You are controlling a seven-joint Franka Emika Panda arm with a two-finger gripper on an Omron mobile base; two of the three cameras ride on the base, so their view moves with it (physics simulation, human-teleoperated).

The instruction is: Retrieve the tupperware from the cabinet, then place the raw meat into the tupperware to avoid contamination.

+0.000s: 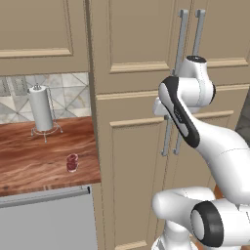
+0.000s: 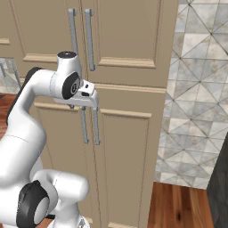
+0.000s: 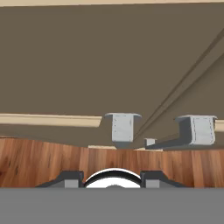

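Observation:
The tall beige cabinet [image 1: 136, 146] stands shut, with its panelled doors [image 2: 129, 147] closed. My gripper [image 2: 90, 106] points down just in front of the top ends of the two lower grey bar handles [image 2: 95, 127]. In the hand view the fingertips [image 3: 72, 177] stand apart, open, with one handle bracket [image 3: 122, 127] ahead between them and untouched. The raw meat [image 1: 72, 162], a small dark red chunk, lies on the wooden counter [image 1: 34, 166] to the left of the cabinet. The tupperware is hidden.
A paper towel holder [image 1: 41, 110] stands at the back of the counter. A steel appliance front [image 1: 46, 219] sits under the counter. Upper door handles [image 2: 89, 40] run above my hand. A tiled wall [image 2: 196, 89] and wooden floor [image 2: 178, 205] lie right of the cabinet.

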